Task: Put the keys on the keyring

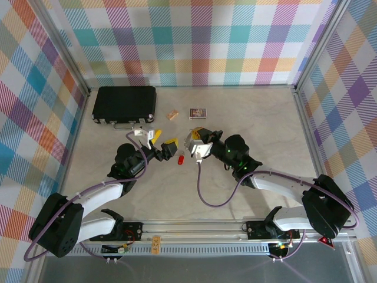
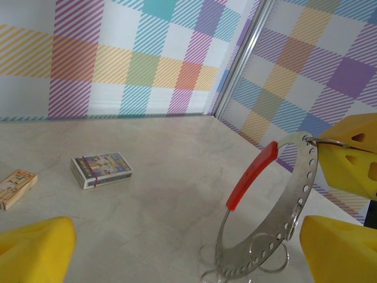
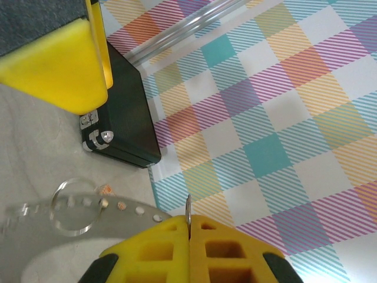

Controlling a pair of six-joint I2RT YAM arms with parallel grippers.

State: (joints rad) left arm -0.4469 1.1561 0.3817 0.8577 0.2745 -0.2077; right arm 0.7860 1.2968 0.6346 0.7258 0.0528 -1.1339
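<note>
The keyring (image 2: 297, 203) is a flat grey metal crescent with a row of holes, a red sleeve (image 2: 253, 174) along its thin rim, and small wire rings hanging from it. It stands upright, its lower edge well clear of the table. My right gripper (image 3: 189, 229) is shut on its top edge, and its yellow fingers (image 2: 353, 154) show in the left wrist view. My left gripper (image 2: 182, 250) is open, its fingers wide apart on either side of the keyring without touching it. A small red key (image 1: 181, 160) lies on the table just in front of both grippers (image 1: 163, 141).
A black case (image 1: 125, 104) lies at the back left. A small tan block (image 2: 16, 187) and a printed card box (image 2: 101, 169) rest behind the grippers. Checked walls close in the table on three sides.
</note>
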